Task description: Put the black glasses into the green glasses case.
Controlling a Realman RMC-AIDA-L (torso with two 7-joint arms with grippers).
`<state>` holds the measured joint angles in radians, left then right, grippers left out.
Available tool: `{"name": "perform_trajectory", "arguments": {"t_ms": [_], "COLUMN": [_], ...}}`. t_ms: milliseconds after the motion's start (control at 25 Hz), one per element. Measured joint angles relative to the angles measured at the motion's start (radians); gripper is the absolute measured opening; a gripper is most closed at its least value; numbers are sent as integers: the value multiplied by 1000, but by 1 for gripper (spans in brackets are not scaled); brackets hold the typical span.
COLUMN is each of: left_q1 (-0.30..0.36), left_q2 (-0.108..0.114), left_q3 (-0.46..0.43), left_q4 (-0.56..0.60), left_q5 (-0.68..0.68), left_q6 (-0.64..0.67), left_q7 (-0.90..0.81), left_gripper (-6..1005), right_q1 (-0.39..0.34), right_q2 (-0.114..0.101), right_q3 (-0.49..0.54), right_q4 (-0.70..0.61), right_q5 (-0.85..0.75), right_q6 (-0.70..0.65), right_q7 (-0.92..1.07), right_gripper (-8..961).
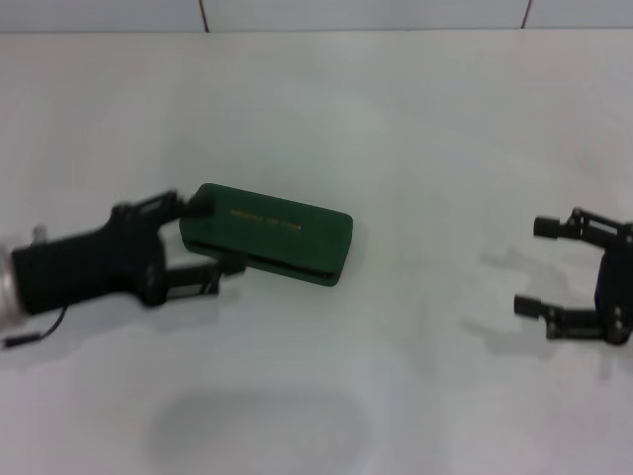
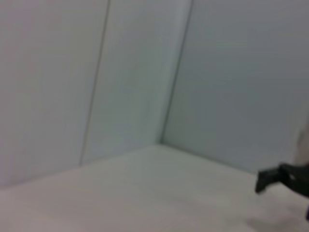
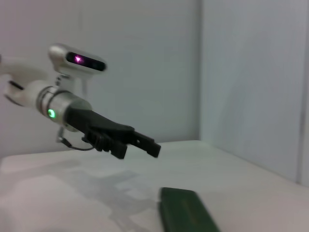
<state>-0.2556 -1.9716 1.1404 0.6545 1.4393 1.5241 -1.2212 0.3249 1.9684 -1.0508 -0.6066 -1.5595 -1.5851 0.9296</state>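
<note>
Green glasses case (image 1: 268, 234): one, closed.

Even, diffuse light from above; the white table (image 1: 415, 148) reads bright with no hard glare. Shadows are soft and faint: a pale one under the left gripper (image 1: 213, 237), another beside the right gripper (image 1: 542, 267), and a broad grey patch near the table's front edge. The green glasses case (image 1: 267, 234) casts a thin dark rim along its near side. All three views are soft in focus; the left wrist view is the most blurred, its walls smeared.
</note>
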Motion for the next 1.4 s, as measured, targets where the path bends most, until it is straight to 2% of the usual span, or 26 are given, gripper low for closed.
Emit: {"name": "perform_trajectory", "arguments": {"t_ms": [120, 280, 520, 800, 1120, 1400], "left_q1": [35, 75, 96, 91, 87, 91], "left_q2": [6, 1, -2, 8, 16, 15], "left_q3": [-37, -49, -52, -53, -53, -53], "left_q4": [1, 1, -2, 1, 1, 1], "left_q5": [92, 141, 148, 164, 186, 190], "left_q6": [40, 49, 64, 112, 154, 156], "left_q7": [36, 91, 115, 104, 95, 95], "left_gripper": [808, 894, 894, 893, 893, 888], "right_q1": [-7, -10, -10, 3, 80, 95], "right_q2": [-1, 5, 10, 2, 1, 4], "right_q3": [-3, -3, -7, -8, -10, -11], "right_q4": [0, 7, 11, 4, 3, 1], "right_q5": [-23, -66, -98, -99, -148, -152], "right_q6": [-40, -52, -64, -73, -73, -65], "right_q7": [-11, -24, -25, -19, 21, 24], "right_gripper": [773, 884, 886, 887, 886, 886]}}
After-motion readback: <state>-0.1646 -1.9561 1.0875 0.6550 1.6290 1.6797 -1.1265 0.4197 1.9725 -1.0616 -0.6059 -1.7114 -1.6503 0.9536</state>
